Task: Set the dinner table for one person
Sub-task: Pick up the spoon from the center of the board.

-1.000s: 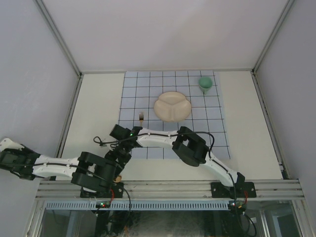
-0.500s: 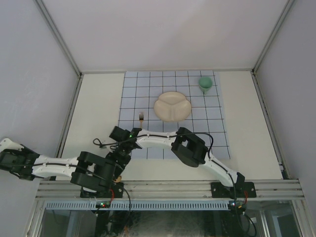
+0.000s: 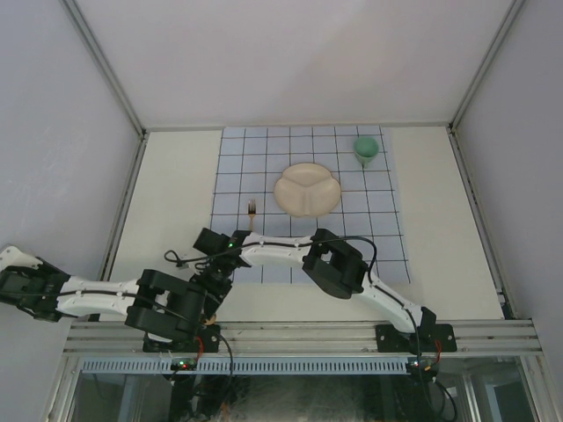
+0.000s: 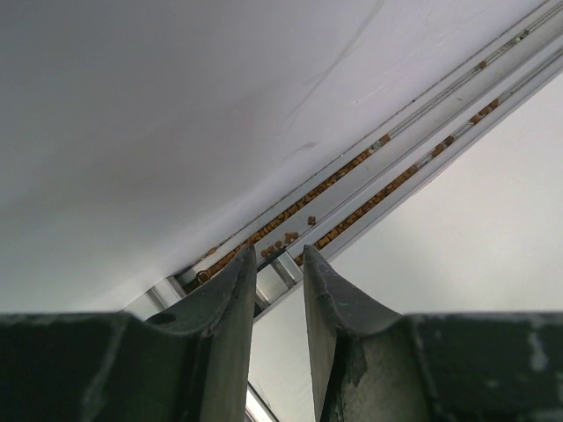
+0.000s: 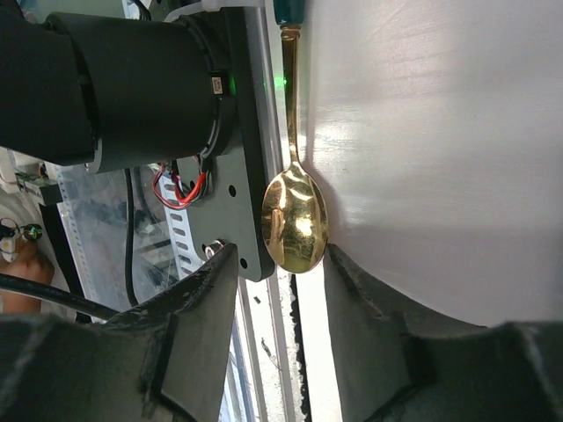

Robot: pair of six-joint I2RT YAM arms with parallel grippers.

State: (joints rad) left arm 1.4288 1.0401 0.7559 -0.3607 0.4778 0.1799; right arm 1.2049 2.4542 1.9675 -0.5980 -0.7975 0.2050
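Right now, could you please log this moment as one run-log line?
right pincer: open astride spoon bowl, table edge | left pincer: empty, slightly open | plate, fork, cup: on cloth

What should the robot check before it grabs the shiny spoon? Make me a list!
1. Spoon sits between the right hand's fingers: ok.
2. Right hand open, not squeezing yet: ok.
3. Spoon lies fully on the table, not over its edge: cannot tell.
4. Left hand empty: ok.
5. Free spot on the mat right of the plate: ok.
6. Fork lies left of the plate: ok.
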